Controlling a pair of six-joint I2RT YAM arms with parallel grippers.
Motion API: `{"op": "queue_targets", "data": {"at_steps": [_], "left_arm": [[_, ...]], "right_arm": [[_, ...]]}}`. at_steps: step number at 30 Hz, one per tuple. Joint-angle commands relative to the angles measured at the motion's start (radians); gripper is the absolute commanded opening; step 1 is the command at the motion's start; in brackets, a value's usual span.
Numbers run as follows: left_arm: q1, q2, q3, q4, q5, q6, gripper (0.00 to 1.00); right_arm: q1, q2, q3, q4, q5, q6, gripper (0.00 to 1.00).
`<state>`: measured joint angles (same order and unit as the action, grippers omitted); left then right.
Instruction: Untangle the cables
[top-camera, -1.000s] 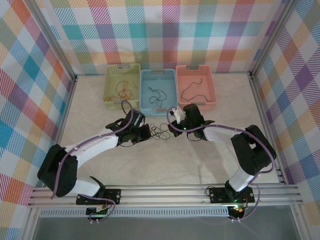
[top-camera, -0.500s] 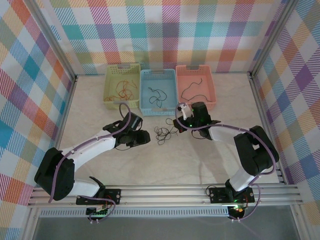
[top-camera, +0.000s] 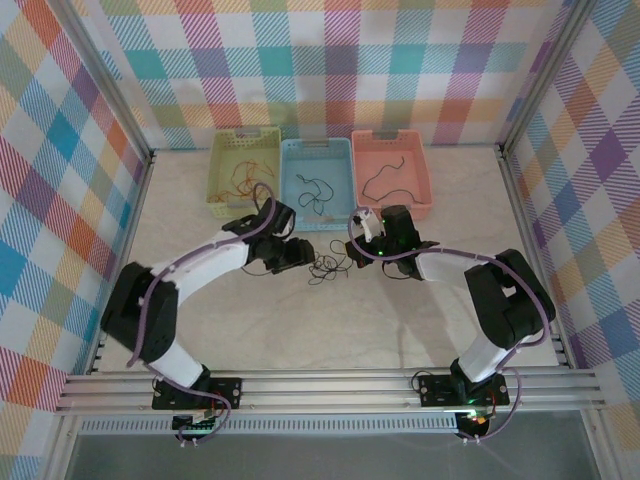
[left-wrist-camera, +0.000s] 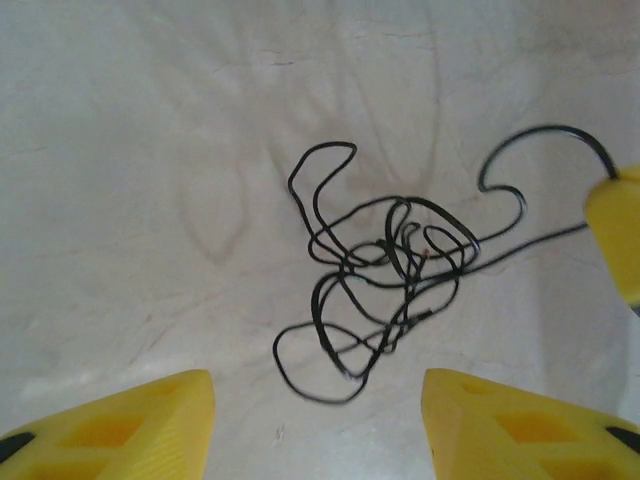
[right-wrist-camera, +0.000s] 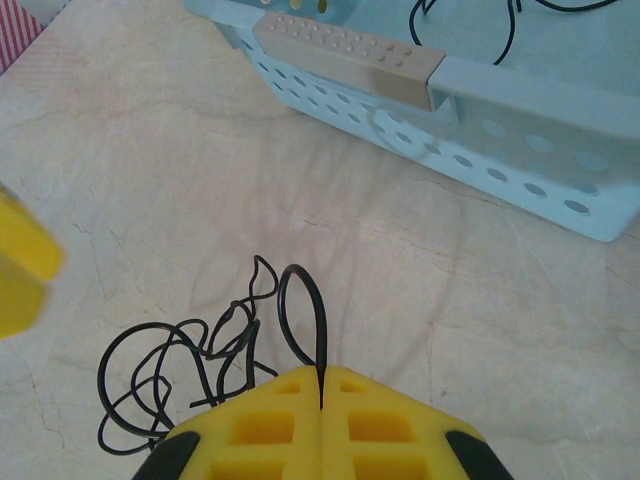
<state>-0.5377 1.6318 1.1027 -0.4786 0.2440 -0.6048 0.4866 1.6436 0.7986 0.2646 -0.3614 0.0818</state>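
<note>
Pull-apart step: tangle of thin black wires (left-wrist-camera: 405, 245) lies mid-frame on the pale marbled tabletop (top-camera: 250, 320). Right jaws pinch one strand end, probably a single wire. Left jaws spread, just short of the knot. Next: left pins the knot, right draws away.

Your top view is bright and evenly lit from above, with no glare on the desk (top-camera: 330, 320) and only weak shadows. In your left wrist view the cables (left-wrist-camera: 395, 262) are slightly soft and throw pale, smeared shadows. The yellow fingers (left-wrist-camera: 130, 425) at the bottom edge are blurred. Your right wrist view is crisper, with faint cable shadows near the basket (right-wrist-camera: 500, 100).
</note>
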Motion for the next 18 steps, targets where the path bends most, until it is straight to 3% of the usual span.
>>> {"op": "queue_targets", "data": {"at_steps": [1,6,18], "left_arm": [[0.035,0.099,0.066,0.020,0.041,0.021,0.56],[0.047,0.210,0.135,0.029,0.041,0.014,0.53],[0.033,0.300,0.179,0.069,0.100,-0.006,0.52]], "right_arm": [[0.009,0.009,0.030,-0.008,-0.024,-0.023,0.00],[0.013,0.010,0.034,-0.013,-0.018,-0.030,0.00],[0.020,0.015,0.042,-0.030,-0.002,-0.043,0.00]]}}
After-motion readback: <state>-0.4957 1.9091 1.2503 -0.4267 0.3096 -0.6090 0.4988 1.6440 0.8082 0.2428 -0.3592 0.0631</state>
